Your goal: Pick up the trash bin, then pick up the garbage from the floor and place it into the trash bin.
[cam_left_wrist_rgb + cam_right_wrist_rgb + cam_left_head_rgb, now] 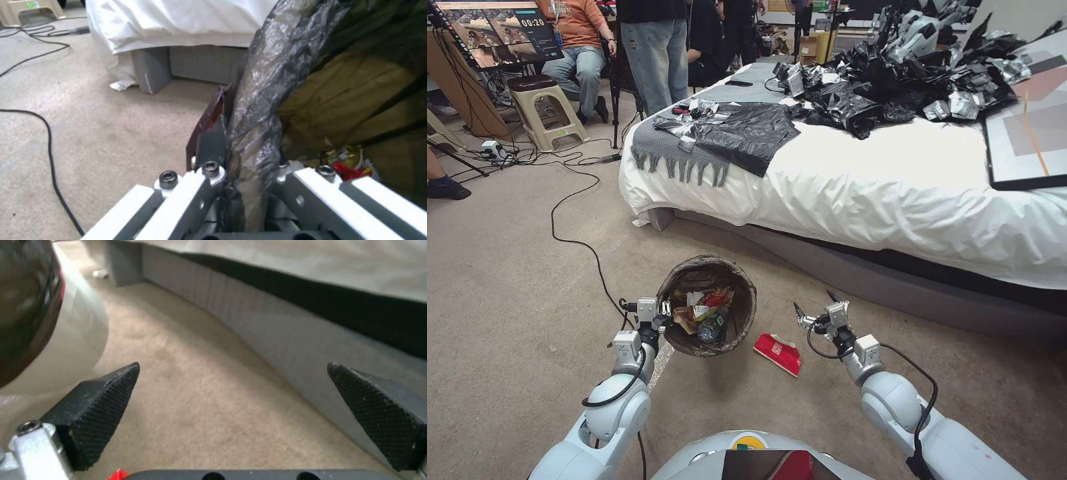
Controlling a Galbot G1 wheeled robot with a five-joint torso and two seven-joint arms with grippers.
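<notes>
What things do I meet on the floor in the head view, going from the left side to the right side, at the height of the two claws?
Black cable → left claw, shut on the bin's rim → trash bin holding garbage → flat red packet on the carpet → right claw, open and empty.

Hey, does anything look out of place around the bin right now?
Yes. A flat red packet lies on the carpet beside the trash bin rather than inside it. The left claw grips the bin's rim; the right claw hangs open above the floor.
</notes>
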